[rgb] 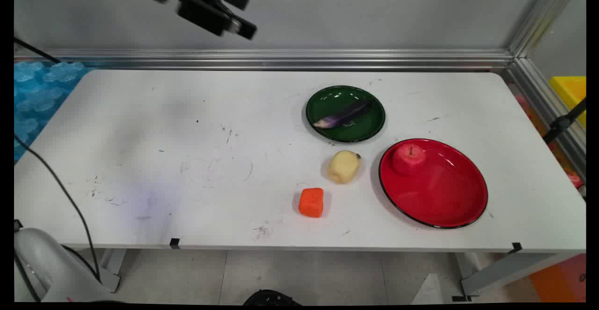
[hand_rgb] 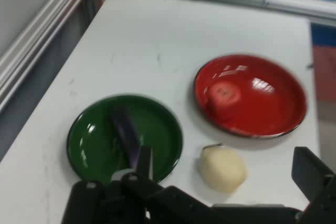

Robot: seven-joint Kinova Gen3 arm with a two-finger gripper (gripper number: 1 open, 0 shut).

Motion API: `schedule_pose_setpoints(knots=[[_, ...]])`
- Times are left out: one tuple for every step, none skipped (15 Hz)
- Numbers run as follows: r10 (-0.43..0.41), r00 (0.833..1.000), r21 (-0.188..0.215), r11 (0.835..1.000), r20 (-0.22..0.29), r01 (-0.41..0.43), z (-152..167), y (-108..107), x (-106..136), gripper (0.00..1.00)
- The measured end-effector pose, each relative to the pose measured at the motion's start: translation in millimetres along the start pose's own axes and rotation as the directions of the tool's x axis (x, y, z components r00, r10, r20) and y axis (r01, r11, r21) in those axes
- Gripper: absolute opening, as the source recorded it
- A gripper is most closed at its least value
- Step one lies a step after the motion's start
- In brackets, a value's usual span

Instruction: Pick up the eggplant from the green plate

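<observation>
Gripper (rgb: 234, 12) hangs high above the far left part of the table (rgb: 187, 160), near the top edge of your main view, and it holds nothing. In the hand view you see one finger at the left and one at the far right, so the fingers are wide apart.

You can count two plates and four foods. One green plate (rgb: 369, 127) stands at the far side, and one purple eggplant (rgb: 341, 115) lies in it, across its middle. One red plate (rgb: 444, 197) stands to the right and nearer to you; one red apple (rgb: 409, 158) sits in it, close to its far left rim. One pale pear (rgb: 344, 166) lies on the bare table between the two plates, just beside the red one. One orange carrot piece (rgb: 311, 202) lies alone on the table, near the pear and closer to the front edge.

You can read no writing on these things.
</observation>
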Motion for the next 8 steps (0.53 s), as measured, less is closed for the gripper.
schedule_pose_setpoints(knots=[[0.0,1.0,0.014,1.0,0.018,0.0,16.3,-6.0,-1.2,1.0],[-0.002,0.999,0.027,1.0,0.034,0.001,30.7,-11.6,-2.1,1.0],[-0.007,0.999,0.041,0.999,0.05,0.004,45.4,-17.3,-2.9,1.0],[-0.013,0.998,0.053,0.999,0.066,0.009,60.4,-23.0,-3.1,1.0],[-0.018,0.997,0.063,0.998,0.079,0.013,73.3,-27.9,-3.1,1.0],[-0.025,0.995,0.075,0.997,0.094,0.018,88.2,-33.6,-3.2,1.0],[-0.03,0.994,0.085,0.996,0.107,0.021,103.4,-39.5,-2.4,1.0],[-0.034,0.992,0.093,0.995,0.118,0.023,116.8,-44.7,-1.3,1.0]])
